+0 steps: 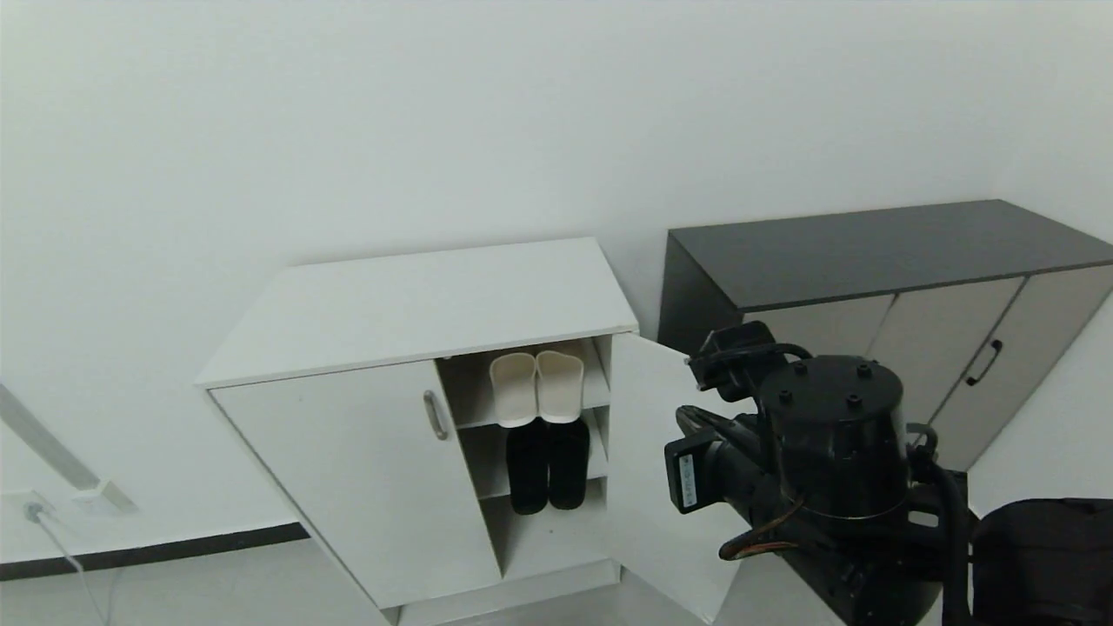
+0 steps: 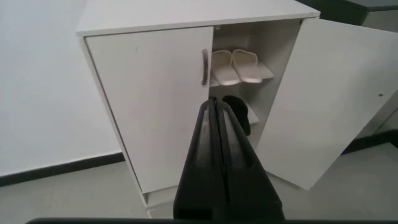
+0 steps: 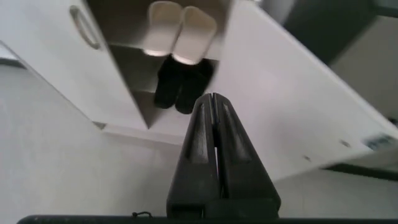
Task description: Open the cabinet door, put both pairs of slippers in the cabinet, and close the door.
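The cabinet (image 1: 417,304) has its door (image 1: 661,469) open. The white slippers (image 1: 536,387) sit on its top shelf, the black slippers (image 1: 548,465) just beneath, toes lost in shadow. Before it the left gripper (image 2: 213,101) and right gripper (image 3: 212,98) hang pinched together, empty.

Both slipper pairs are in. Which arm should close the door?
Right, probably. The open door stands out on the robot's right, and the shut right gripper sits close by its panel. The left gripper faces the closed door, farther off.

The matte black right arm (image 1: 783,469) carries a screw-studded joint cap (image 1: 833,391), white label (image 1: 689,480), orange-brown cable (image 1: 756,546) and tapered black right gripper (image 3: 213,98).
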### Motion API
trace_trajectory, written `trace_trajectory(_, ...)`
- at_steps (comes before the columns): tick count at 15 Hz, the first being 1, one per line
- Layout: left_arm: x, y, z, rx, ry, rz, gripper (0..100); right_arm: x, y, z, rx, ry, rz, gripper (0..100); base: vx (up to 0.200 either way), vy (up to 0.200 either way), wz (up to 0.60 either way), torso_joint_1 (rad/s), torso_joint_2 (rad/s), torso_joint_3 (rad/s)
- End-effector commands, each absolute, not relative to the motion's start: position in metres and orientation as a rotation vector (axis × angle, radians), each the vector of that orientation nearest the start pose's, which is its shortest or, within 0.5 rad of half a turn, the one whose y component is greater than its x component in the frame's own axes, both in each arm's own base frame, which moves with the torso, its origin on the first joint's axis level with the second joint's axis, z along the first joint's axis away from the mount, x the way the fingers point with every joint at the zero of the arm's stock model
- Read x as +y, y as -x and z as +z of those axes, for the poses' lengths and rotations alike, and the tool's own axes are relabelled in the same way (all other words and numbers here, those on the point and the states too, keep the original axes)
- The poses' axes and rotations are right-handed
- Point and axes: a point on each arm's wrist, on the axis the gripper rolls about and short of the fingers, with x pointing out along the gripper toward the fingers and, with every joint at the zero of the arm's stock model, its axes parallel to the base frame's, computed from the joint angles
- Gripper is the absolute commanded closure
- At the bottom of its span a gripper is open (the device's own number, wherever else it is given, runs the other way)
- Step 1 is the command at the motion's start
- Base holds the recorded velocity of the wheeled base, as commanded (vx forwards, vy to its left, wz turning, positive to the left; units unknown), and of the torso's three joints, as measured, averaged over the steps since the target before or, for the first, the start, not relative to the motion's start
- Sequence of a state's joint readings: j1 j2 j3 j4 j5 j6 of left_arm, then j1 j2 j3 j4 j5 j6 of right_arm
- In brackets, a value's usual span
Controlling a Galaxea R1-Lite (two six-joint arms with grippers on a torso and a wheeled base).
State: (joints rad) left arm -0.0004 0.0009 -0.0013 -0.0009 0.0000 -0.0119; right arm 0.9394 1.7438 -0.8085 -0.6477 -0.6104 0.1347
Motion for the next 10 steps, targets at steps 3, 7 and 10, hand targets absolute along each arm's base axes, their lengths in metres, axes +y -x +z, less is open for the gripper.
trace_trajectory(3,0.0,0.0228,0.0761,-0.002,0.012,0.0,100,0.2395,-0.2076,0.1684,0.206,0.06,0.272,100,0.0,0.0,0.0,0.0,0.0,0.0)
trace_trajectory(7,0.0,0.0228,0.0761,-0.002,0.014,0.0,100,0.2388,-0.2082,0.1682,0.204,0.061,0.274,100,-0.1,0.0,0.0,0.0,0.0,0.001)
trace_trajectory(10,0.0,0.0228,0.0761,-0.002,0.014,0.0,100,0.2369,-0.2104,0.1682,0.204,0.061,0.265,100,-0.2,0.0,0.0,0.007,0.01,-0.001)
